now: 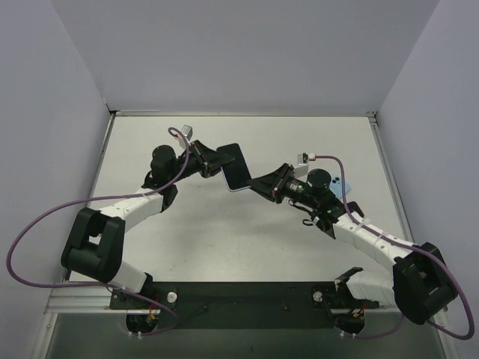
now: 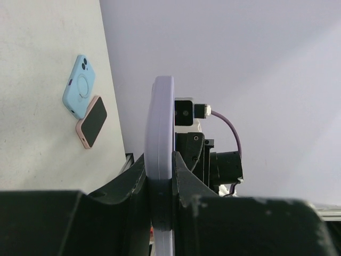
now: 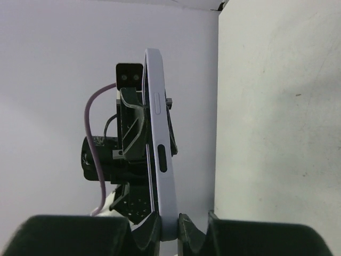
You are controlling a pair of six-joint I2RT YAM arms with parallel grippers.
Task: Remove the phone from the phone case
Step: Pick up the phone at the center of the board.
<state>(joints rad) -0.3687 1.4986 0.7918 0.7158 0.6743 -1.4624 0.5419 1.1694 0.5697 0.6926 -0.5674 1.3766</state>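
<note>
While hanging clear of the counter [image 1: 299, 134], a little toward 12 o'clock of its middle, shows no parting yet between phone [image 1: 233, 160] and lavender case [image 1: 239, 187]. Left fingers [image 2: 130, 184] narrowed to the case's thickness, pinching its two faces from 9 o'clock. Right fingers [image 3: 144, 237] likewise closed down on the case's far end from 4 o'clock.

Likely light, with a stiff core inside a soft, pliable shell. Glass face probably fragile if dropped, so no slackening of both holds at once. Best to keep one pinch on the faces and peel a corner lip off with the other.

Open air all round. Worth minding: blue case [image 2: 79, 85] and pink-cased phone [image 2: 91, 121] lying just beside each other toward 3 o'clock, near the right arm.
</note>
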